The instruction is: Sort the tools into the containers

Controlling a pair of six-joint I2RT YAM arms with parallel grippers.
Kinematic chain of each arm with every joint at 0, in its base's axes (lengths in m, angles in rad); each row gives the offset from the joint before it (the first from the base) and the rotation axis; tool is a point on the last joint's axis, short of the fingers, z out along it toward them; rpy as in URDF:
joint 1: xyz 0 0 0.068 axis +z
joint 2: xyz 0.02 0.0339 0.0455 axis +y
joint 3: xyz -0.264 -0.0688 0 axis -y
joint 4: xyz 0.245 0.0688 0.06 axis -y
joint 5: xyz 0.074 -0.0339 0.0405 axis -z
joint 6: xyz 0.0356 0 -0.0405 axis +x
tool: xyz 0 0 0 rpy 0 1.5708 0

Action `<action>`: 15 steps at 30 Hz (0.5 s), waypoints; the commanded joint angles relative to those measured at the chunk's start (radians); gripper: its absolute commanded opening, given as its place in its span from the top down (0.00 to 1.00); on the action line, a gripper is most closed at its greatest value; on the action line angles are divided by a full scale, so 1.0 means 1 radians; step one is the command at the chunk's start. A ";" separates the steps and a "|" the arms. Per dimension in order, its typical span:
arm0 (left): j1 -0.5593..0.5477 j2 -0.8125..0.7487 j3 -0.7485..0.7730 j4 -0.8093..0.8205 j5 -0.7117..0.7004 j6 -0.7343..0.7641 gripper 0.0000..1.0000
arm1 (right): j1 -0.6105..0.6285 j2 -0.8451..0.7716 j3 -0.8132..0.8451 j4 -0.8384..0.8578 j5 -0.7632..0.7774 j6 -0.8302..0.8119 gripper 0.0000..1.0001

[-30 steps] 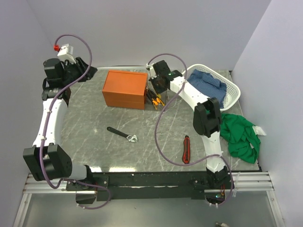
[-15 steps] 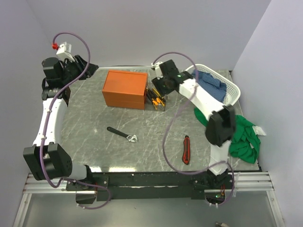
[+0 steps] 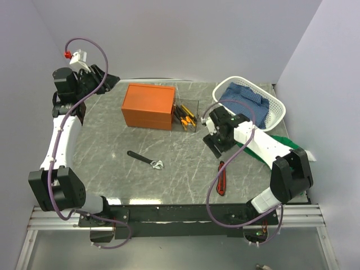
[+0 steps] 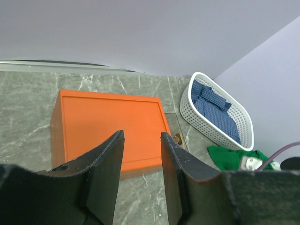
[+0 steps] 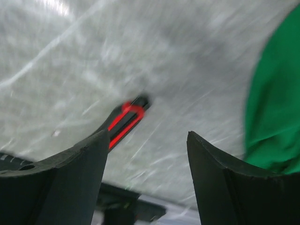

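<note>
Seen from above, a grey marble-patterned table (image 3: 101, 146) sits in a pale-walled corner, with two white and black robot arms rising from the bottom edge of the frame.

An orange box (image 3: 148, 106), closed on top, stands upper centre on the table. Just to its right, pliers (image 3: 185, 117) with orange and yellow handles lie inside what looks like a clear bin (image 3: 194, 107). A black wrench (image 3: 145, 160) with a silver jaw lies flat at the centre of the frame, below the box and well apart from it. A red and black utility knife (image 3: 221, 178) lies lower right of centre.

At upper right, a white basket (image 3: 275, 115) holds a blue cloth (image 3: 244, 95). A green cloth (image 3: 284, 147) lies below it, partly hidden by the right arm.

The left gripper (image 4: 141, 136) hangs at the upper left of the overhead view. Its own camera shows the two dark fingers (image 4: 105, 173) parted with nothing between them, the orange box filling the gap behind.

The right gripper (image 5: 146, 136) is right of centre in the overhead view, above the knife. Its camera view is blurred; the fingers are spread wide and empty, with the knife's tip showing on the table beyond the left finger (image 5: 70, 178) and green cloth at the right edge.
</note>
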State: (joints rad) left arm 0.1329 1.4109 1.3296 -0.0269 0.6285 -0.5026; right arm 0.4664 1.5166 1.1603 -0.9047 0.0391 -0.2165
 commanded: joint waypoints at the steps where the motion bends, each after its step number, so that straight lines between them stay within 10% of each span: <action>1: -0.004 -0.001 0.006 0.030 -0.027 -0.004 0.57 | -0.043 -0.070 -0.020 -0.053 -0.123 0.133 0.25; 15: -0.003 0.057 0.017 0.030 -0.027 -0.027 0.58 | -0.083 0.102 -0.114 -0.026 -0.304 0.374 0.25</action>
State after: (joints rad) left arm 0.1329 1.4704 1.3296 -0.0273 0.6041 -0.5133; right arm 0.3958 1.5780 1.0824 -0.9401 -0.2165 0.0654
